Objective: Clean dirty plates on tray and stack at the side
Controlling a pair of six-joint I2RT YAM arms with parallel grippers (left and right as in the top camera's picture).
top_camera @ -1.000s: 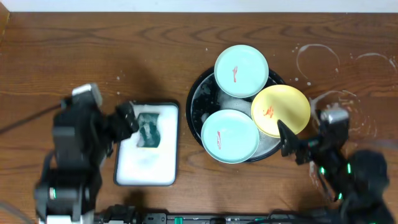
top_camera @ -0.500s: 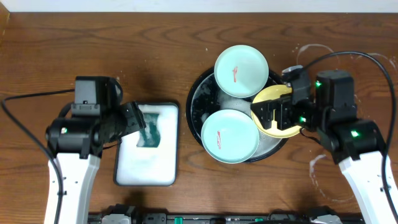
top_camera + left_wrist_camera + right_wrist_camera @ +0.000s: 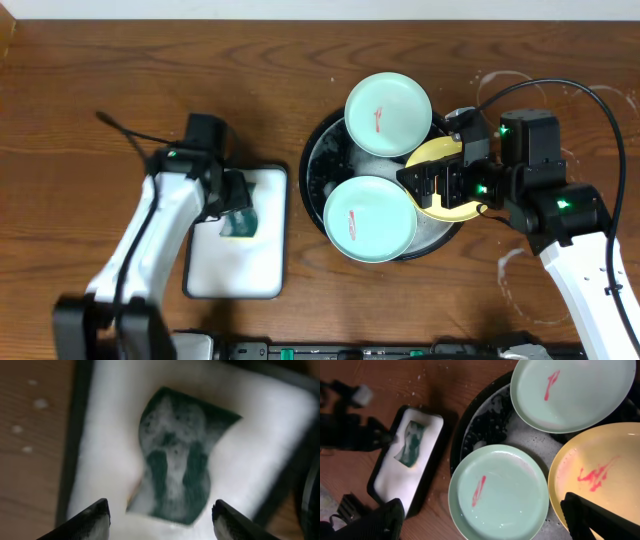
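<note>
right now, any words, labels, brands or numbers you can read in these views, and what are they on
None: no text can be read in any view.
The mint-green plates and yellow plate carry only red smears, no print.
The black tray, sponge and soap dish are unmarked.
The arms show green lights, no lettering.

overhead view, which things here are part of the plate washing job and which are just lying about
Job: upper mint plate, lower mint plate, yellow plate, black tray, sponge, soapy dish, ring-stained tabletop for stacking.
Lying about: stray suds drops beside the dish, arm cable.
</note>
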